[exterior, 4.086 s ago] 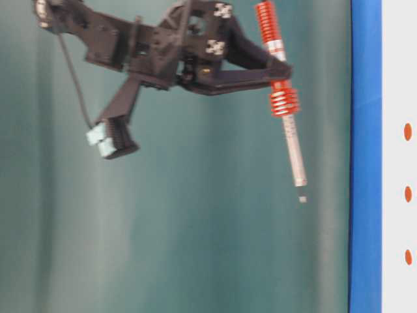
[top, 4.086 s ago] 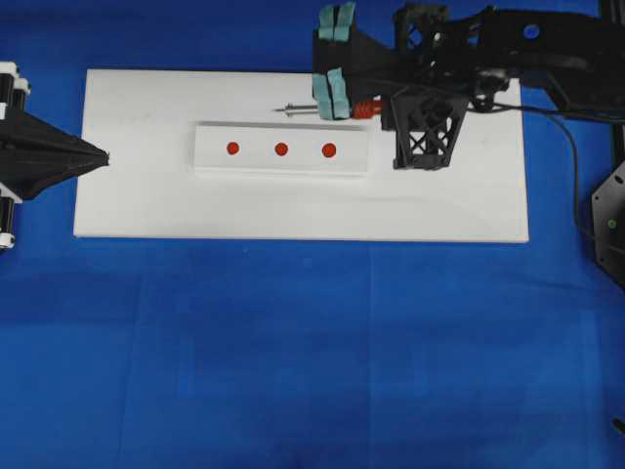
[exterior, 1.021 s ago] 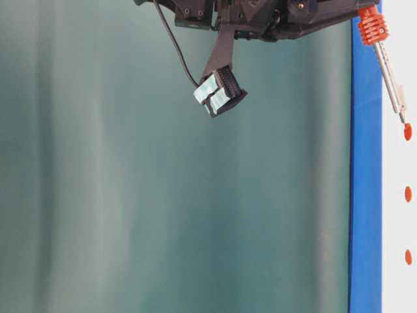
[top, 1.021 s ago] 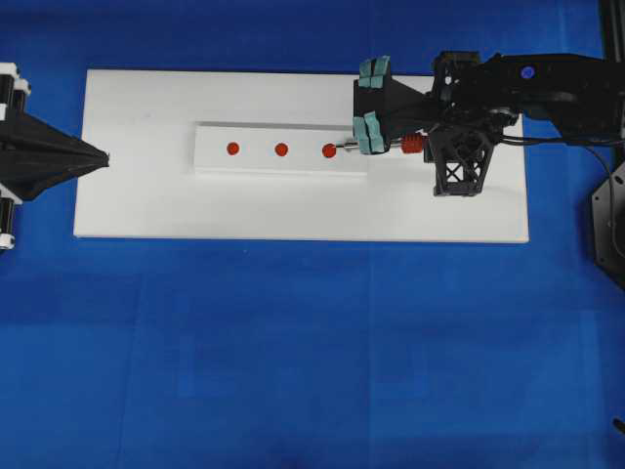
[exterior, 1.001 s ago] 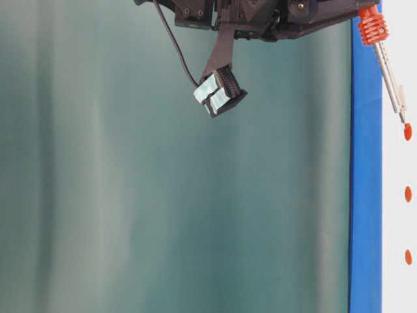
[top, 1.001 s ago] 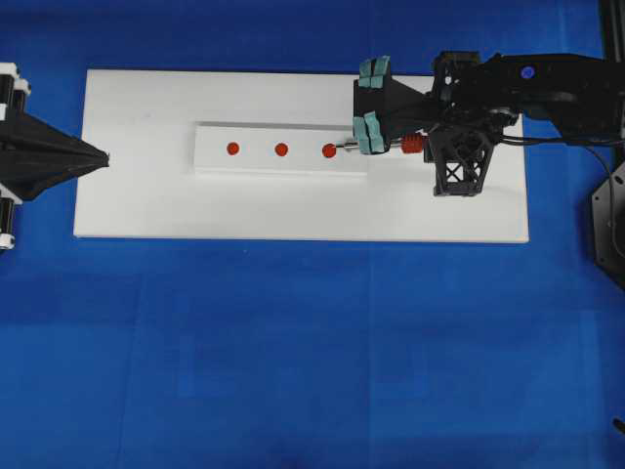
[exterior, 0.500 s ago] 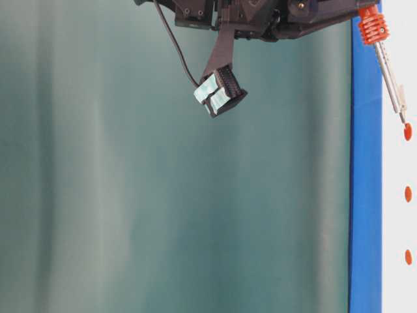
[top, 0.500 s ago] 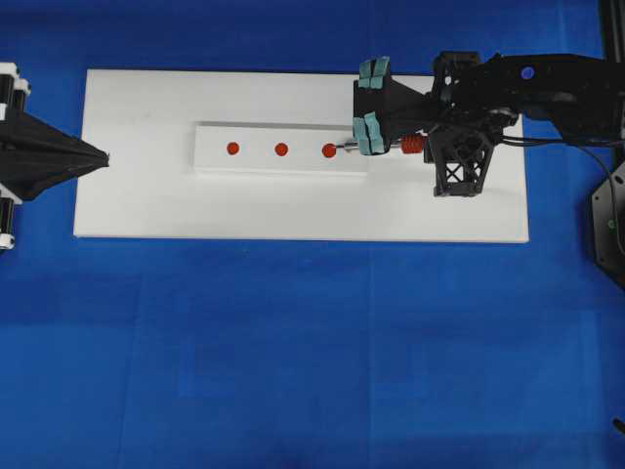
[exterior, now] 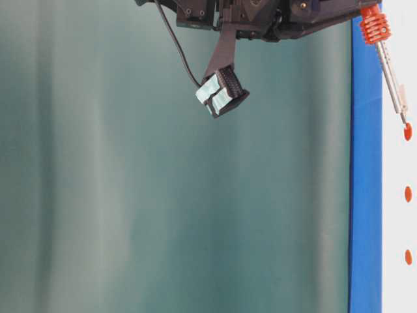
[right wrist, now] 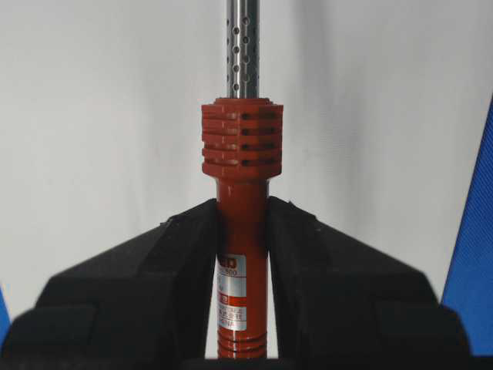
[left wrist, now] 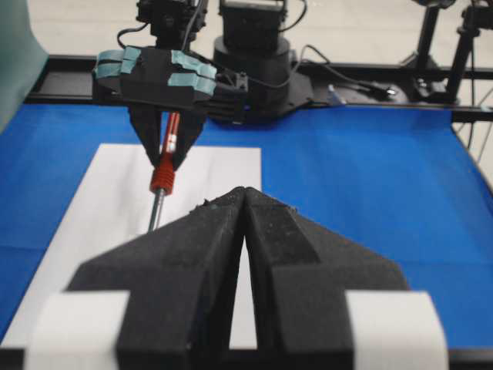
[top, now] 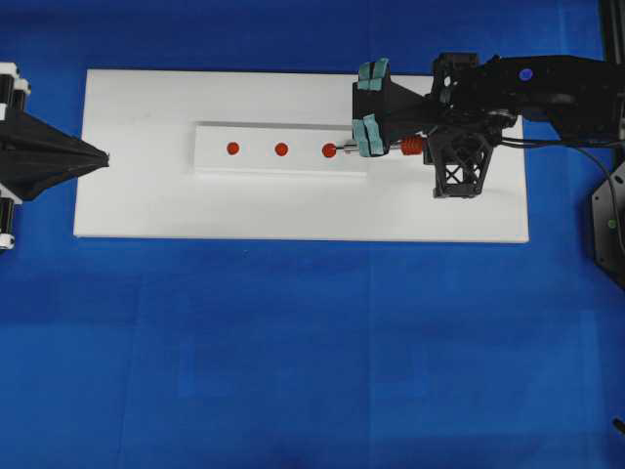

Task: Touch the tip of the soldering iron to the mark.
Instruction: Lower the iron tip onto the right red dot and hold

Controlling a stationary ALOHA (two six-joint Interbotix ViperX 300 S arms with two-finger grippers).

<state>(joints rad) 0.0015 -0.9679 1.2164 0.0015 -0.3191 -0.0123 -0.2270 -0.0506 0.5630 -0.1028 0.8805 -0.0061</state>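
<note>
The soldering iron [top: 408,147] has a red ribbed collar and a thin perforated silver shaft [right wrist: 242,46]. My right gripper [right wrist: 242,212] is shut on its red handle and holds it slanted down over the white board. Three red dots lie on a raised white strip [top: 281,161]. The tip rests on the edge of the rightmost mark [top: 329,150]. In the table-level view the tip [exterior: 405,122] meets the upper dot [exterior: 408,132]. My left gripper [top: 103,156] is shut and empty at the board's left edge, also shown as left gripper [left wrist: 244,193].
The white board [top: 146,205] lies on a blue cloth [top: 312,352]. My right arm's black cord [top: 576,166] trails off to the right. The other two dots [top: 232,149] [top: 281,149] sit further left on the strip.
Since about four seconds ago my right gripper has carried the iron from behind the strip down onto the rightmost dot. Over the last second nothing has visibly moved.
</note>
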